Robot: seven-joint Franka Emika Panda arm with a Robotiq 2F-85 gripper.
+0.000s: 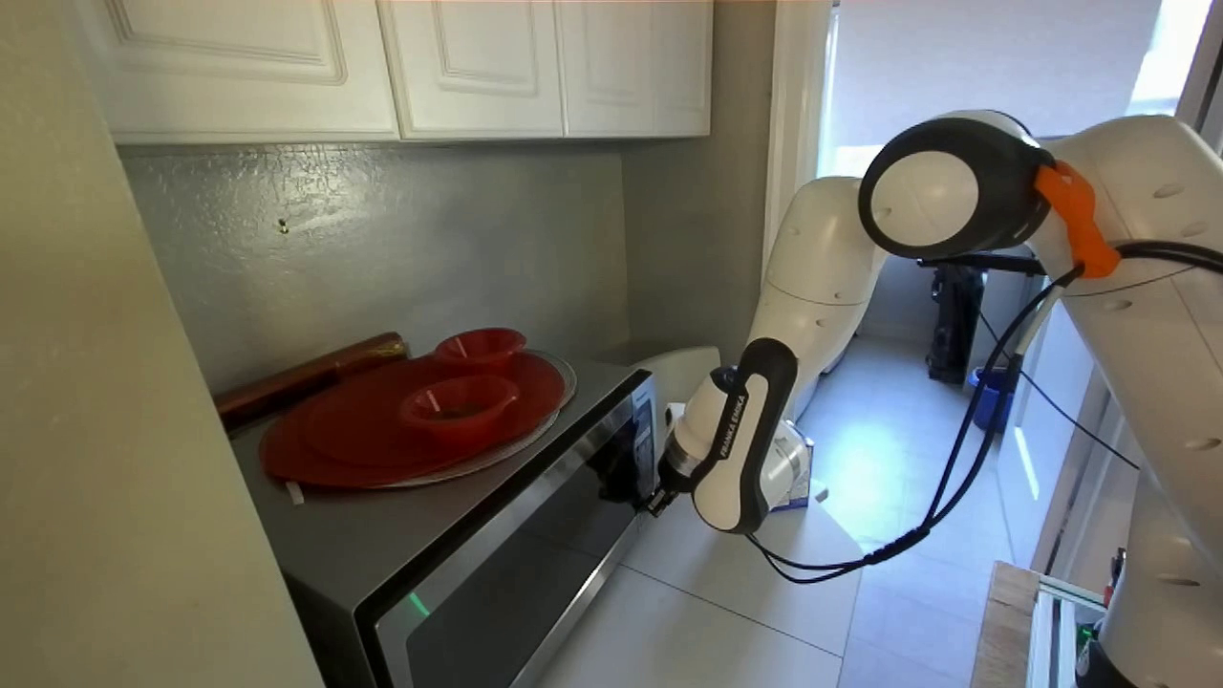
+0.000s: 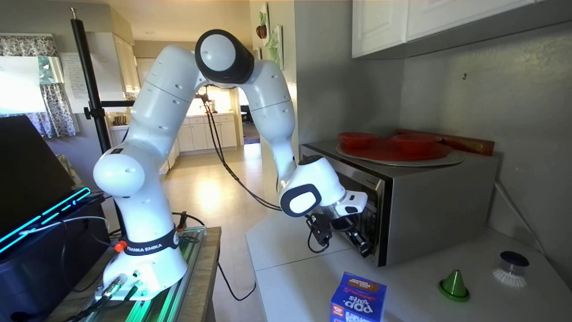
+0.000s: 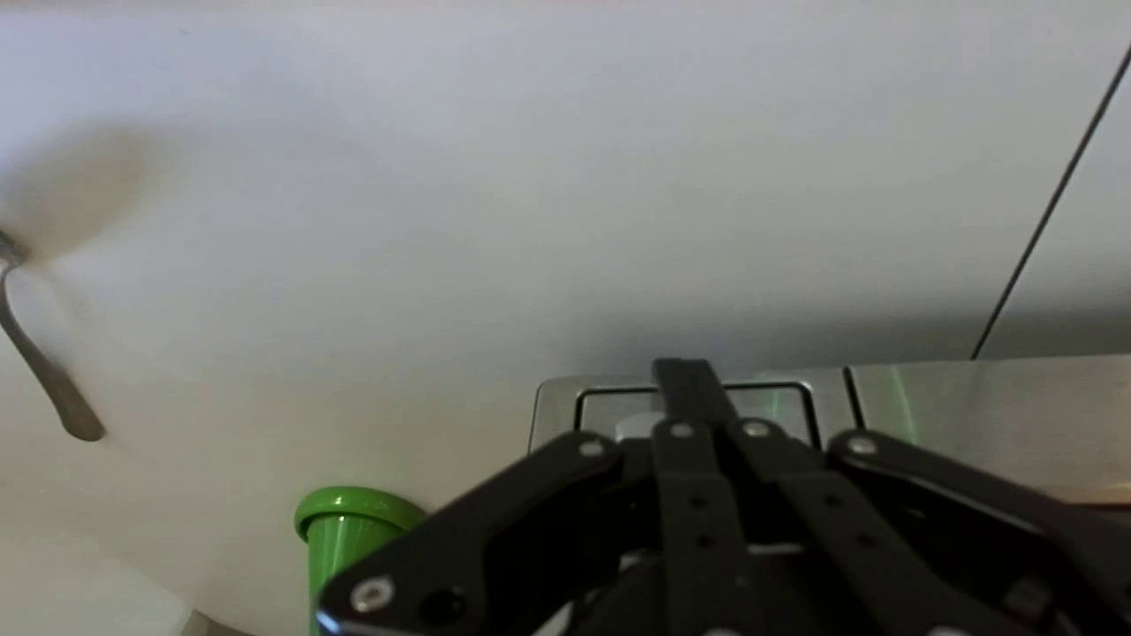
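My gripper [image 3: 689, 380] is shut, its two fingers together with nothing visible between them. It also shows in both exterior views, low at the control-panel end of the microwave front [image 1: 656, 502] [image 2: 363, 248]. The silver and black microwave [image 1: 516, 583] [image 2: 438, 214] stands on a white counter. In the wrist view, the fingertips lie over a black-outlined rectangular button [image 3: 610, 408] on the microwave [image 3: 990, 415]. I cannot tell whether they touch it. The microwave door appears closed. A red plate [image 1: 325, 435] with two red bowls [image 1: 459, 411] [image 1: 481, 346] sits on top.
A long brown-red roll [image 1: 325, 373] lies behind the plate. On the counter stand a blue box [image 2: 357, 297], a green cone [image 2: 455, 286] and a round brush [image 2: 511, 268]. The wrist view shows a metal utensil [image 3: 44, 371] and a green rimmed object [image 3: 349, 521]. White cabinets [image 1: 468, 67] hang above.
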